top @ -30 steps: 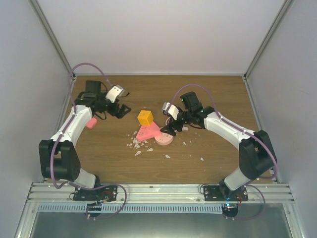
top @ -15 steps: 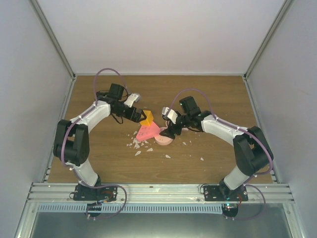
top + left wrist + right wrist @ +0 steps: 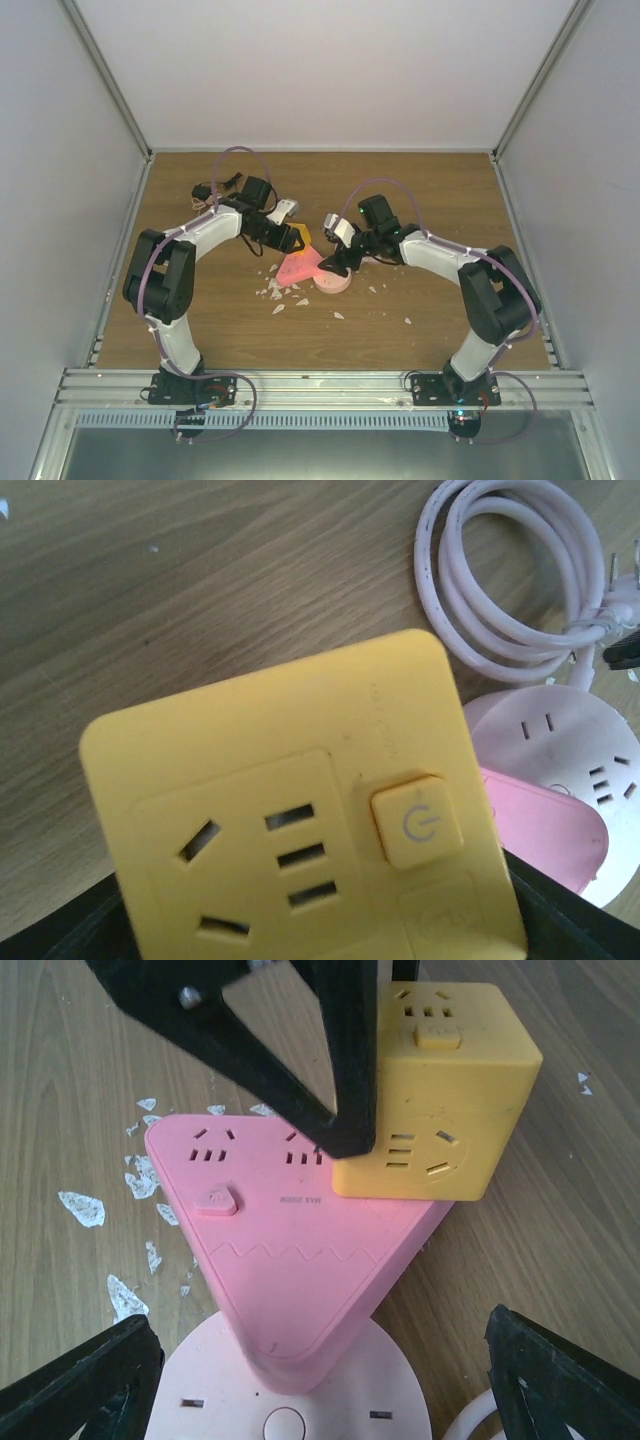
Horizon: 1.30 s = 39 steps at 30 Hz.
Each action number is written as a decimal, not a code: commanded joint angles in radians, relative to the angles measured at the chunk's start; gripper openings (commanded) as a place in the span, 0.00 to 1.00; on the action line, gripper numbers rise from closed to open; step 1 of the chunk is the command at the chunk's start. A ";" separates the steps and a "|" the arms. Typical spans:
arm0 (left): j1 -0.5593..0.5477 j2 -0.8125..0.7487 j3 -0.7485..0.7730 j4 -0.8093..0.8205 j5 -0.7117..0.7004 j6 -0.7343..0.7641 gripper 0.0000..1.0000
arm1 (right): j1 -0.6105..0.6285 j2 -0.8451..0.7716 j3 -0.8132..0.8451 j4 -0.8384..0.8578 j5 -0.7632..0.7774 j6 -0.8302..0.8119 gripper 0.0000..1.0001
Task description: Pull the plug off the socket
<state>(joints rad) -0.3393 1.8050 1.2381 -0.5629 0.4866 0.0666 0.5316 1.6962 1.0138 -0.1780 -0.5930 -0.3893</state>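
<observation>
1. The socket is lying at the middle of the table, tip overlapping a round pink disc.
2. The yellow cube is sitting on 1 corner of it.
3. Left gripper is straddling the cube; clamped or not, can't tell.
4. Right gripper is hovering over the socket, jaws gaping wide.

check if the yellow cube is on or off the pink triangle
On: the yellow cube sits atop one corner of the pink triangle. Whether it is plugged in, cannot tell.
</observation>
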 commanded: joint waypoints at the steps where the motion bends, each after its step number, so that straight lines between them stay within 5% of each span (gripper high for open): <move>1: -0.016 0.027 0.027 0.038 -0.022 -0.012 0.72 | -0.007 0.020 0.035 0.050 -0.008 0.026 0.88; 4: -0.025 0.024 0.029 0.047 -0.040 -0.010 0.72 | -0.008 0.029 0.050 0.037 -0.020 0.031 0.89; 10: -0.038 0.006 0.005 0.050 -0.060 0.046 0.49 | -0.014 0.021 0.075 -0.003 -0.052 0.042 0.90; 18: -0.040 -0.057 -0.065 0.041 0.007 0.220 0.35 | -0.112 0.071 0.127 -0.072 -0.210 0.164 0.90; 39: -0.083 -0.111 -0.095 0.082 0.036 0.291 0.33 | -0.128 0.299 0.153 -0.025 -0.441 0.459 0.67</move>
<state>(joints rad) -0.4099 1.7359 1.1580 -0.5152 0.4923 0.3511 0.4091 1.9491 1.1412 -0.2428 -0.9474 -0.0139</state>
